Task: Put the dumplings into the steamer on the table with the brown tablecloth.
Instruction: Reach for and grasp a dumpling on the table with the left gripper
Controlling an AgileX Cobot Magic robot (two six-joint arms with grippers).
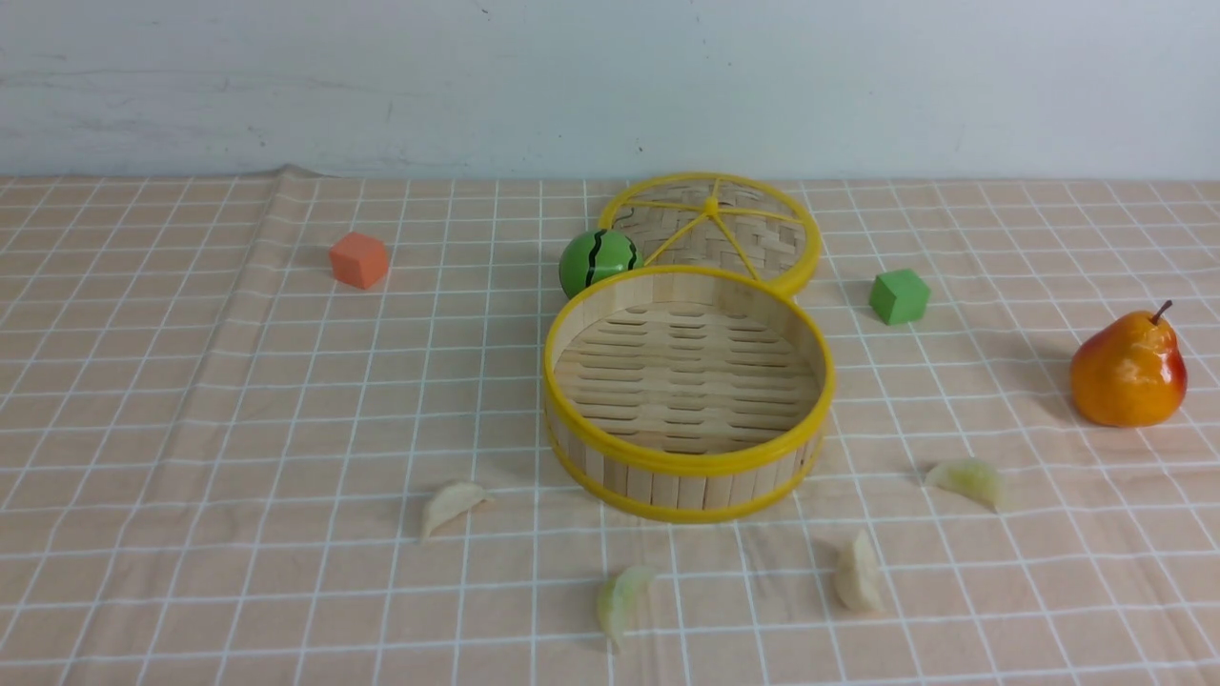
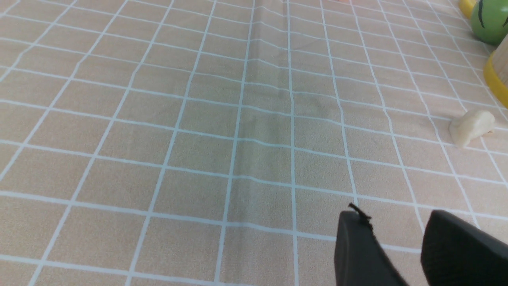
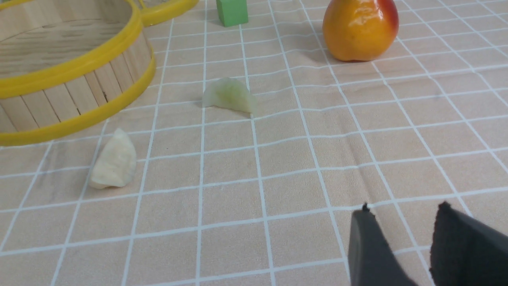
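The front camera sits on the robot's side between the arms, raised, facing forward and slightly down across the cloth (image 1: 191, 429) to the wall (image 1: 610, 76). It takes in the whole layout from a middling distance.

The left wrist camera hangs low and close over the cloth, looking past the left gripper (image 2: 401, 254). With the front view it shares the left dumpling (image 2: 472, 127), the ball (image 2: 491, 20) and a sliver of the steamer (image 1: 686, 476).

The right wrist camera, equally low, looks past the right gripper (image 3: 416, 254). It shares the steamer, near-right dumpling (image 3: 114, 163), far-right dumpling (image 3: 229, 95), cube (image 3: 232, 12) and pear (image 3: 359, 29).

The wrist views meet only at the steamer, each seeing its own side.
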